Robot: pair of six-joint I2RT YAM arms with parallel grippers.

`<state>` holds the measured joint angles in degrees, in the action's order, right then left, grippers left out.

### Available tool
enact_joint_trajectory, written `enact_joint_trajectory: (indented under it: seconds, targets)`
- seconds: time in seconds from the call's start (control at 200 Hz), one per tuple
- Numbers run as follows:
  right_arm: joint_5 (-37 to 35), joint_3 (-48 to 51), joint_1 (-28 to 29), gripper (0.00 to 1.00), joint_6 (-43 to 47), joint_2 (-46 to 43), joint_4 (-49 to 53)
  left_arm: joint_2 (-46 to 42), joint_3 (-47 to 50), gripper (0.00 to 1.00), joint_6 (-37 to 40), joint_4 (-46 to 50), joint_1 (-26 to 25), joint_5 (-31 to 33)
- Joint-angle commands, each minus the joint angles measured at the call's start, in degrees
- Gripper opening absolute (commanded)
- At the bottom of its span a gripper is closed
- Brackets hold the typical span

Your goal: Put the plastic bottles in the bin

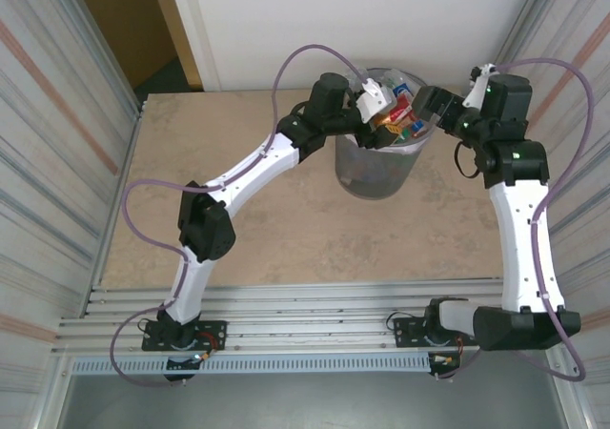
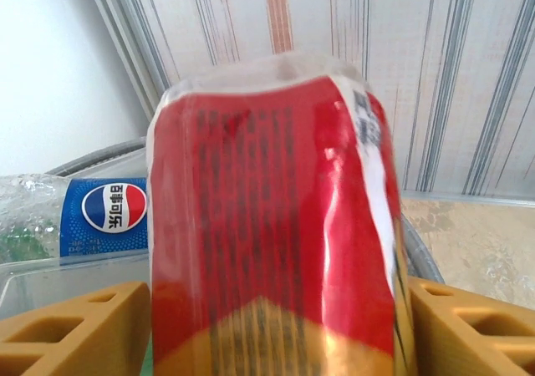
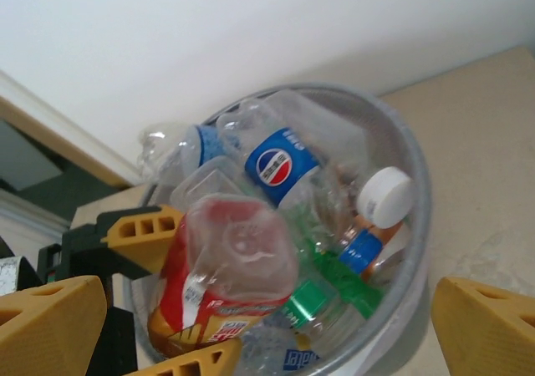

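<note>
Seen from above, the left arm reaches across the table to the bin at the far centre. The left gripper is opening around a red bottle, and its yellow fingers sit on either side of the labelled middle. The bottle hangs over the bin's mouth, above the pile inside.

The bin holds many bottles already, among them a clear Pepsi bottle, a green one and one with a white cap. No bottles are seen on the table.

The red bottle looks empty, so it is probably very light. Its thin clear wall appears dented, so it likely gives under a squeeze, and the glossy label may be slippery. The wide labelled middle, where the fingers are now, seems the safest place to grip.

On the right, the right gripper hovers just beside the bin's rim, spread wide with nothing between its fingers.
</note>
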<state>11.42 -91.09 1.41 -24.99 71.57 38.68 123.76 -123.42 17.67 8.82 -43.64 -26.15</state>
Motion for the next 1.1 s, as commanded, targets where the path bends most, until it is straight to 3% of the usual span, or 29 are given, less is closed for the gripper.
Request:
enact_joint_trajectory:
  seconds: [0.0, 0.11, 0.276, 0.386, 0.551, 0.776, 1.097]
  targets:
    - [-0.26, -2.31, 0.94, 0.98, 1.33, 1.66, 0.43, 1.48, -1.24, 0.78, 0.79, 1.44, -0.35, 0.01]
    - [-1.82, -2.30, 1.19, 0.98, 1.34, 3.12, 1.26, 0.94, -0.74, 0.79, 1.03, 1.21, -0.40, 0.98]
    - [-2.08, -1.60, 1.29, 0.98, 1.26, 4.30, 1.40, -0.63, 1.13, 0.65, 0.59, -0.05, -0.40, 4.24]
    - [-1.84, -1.55, 1.37, 0.98, 1.46, 4.59, 1.27, -2.55, 3.63, 0.63, -0.83, -2.69, -0.46, 7.40]
    - [-1.75, -1.44, 1.57, 0.98, 1.65, 4.63, 1.14, -6.46, 8.32, 0.82, -3.08, -7.27, -0.31, 11.82]
    - [-1.58, -1.55, 1.95, 0.98, 2.40, 4.93, 1.05, -12.03, 13.49, 0.90, -6.30, -12.20, -0.22, 13.32]
    - [-3.99, -3.19, 6.09, 1.00, 4.85, 6.65, 2.03, -16.79, 18.28, 0.91, -13.02, -15.64, 1.61, 14.41]
